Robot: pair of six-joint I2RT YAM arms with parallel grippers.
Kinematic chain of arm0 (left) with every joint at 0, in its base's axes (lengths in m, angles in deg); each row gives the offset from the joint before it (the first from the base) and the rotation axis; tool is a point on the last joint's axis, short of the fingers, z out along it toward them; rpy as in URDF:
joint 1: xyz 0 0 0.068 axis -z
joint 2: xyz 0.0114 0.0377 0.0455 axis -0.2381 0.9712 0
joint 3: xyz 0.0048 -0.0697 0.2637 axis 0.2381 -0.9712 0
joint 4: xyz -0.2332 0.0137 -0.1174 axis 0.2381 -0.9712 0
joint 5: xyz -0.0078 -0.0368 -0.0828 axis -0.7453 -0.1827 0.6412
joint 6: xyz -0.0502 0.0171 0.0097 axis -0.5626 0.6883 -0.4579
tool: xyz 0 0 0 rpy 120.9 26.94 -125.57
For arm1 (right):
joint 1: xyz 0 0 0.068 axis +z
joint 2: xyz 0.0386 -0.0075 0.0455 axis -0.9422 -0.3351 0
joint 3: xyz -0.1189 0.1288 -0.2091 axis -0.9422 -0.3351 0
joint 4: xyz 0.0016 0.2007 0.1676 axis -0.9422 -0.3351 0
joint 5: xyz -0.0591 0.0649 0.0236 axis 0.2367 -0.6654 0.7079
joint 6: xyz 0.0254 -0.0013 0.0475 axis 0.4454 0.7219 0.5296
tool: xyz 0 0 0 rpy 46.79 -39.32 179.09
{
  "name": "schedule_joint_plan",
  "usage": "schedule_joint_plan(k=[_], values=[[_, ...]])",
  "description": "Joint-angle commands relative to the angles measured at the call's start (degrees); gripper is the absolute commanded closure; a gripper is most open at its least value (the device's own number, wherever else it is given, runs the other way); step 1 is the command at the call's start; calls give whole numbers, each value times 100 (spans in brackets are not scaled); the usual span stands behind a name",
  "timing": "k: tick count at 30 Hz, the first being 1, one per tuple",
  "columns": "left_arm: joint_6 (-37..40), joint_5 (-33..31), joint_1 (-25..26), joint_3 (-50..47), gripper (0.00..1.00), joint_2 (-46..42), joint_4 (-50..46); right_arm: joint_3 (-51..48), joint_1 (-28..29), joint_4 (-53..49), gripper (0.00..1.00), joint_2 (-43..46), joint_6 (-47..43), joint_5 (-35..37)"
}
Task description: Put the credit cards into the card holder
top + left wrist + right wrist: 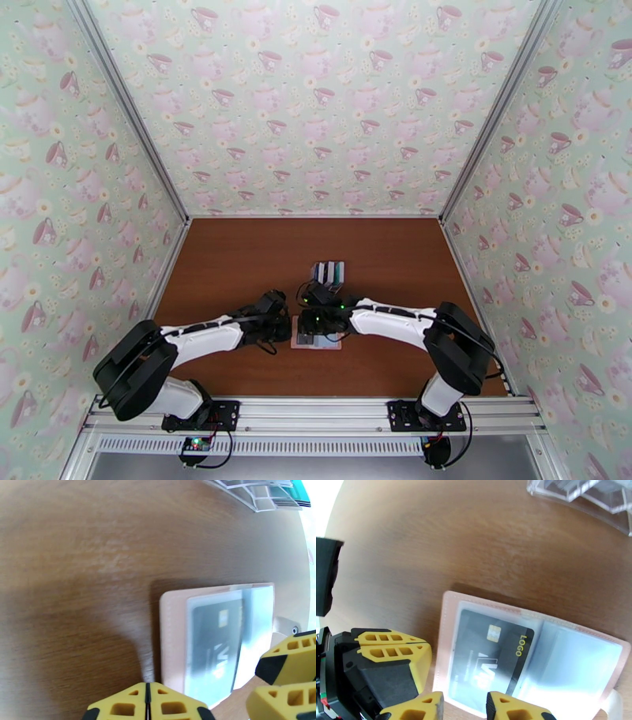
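Pictured open and flat on the brown table (237,268), midway between the two arms: the dusty-pink card holder (443,638). Just beside its left edge, the left gripper (148,703), fingers pressed together on nothing. Poised over its near edge, the right gripper (464,707), fingers parted, nothing seen between them. Tucked under the clear sleeve nearer the left gripper, one black credit card (489,653), chip and yellow lettering showing, apparently seated home.

Judged to be the close of an insertion. Best done by keeping the holder pinned flat, nudging the card along the sleeve rather than down into it, then lifting straight away so as not to drag the holder.

Beyond the holder, well apart: the clear slotted rack (568,495), with more credit cards (330,271) standing on edge.

Counted: one holder, one card sleeved, one empty sleeve beside it, one rack, two grippers. At least three cards in the rack, exact number too small to tell.
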Motion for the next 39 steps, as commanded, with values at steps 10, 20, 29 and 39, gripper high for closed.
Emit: schedule_joint_plan(k=[10, 20, 29, 39], values=[[619, -140, -273, 1201, 77, 21, -729, 541, -801, -934, 55, 604, -698, 497], [742, 254, -543, 2493, 63, 1019, -521, 1417, -1612, -1681, 46, 504, -1256, 801], [733, 510, -675, 3279, 60, 1829, -494, 1949, -2011, -1951, 46, 118, -1544, 917], [649, 694, -763, 3403, 59, 2286, -306, 2182, -2091, -1999, 45, -266, -1639, 1075]])
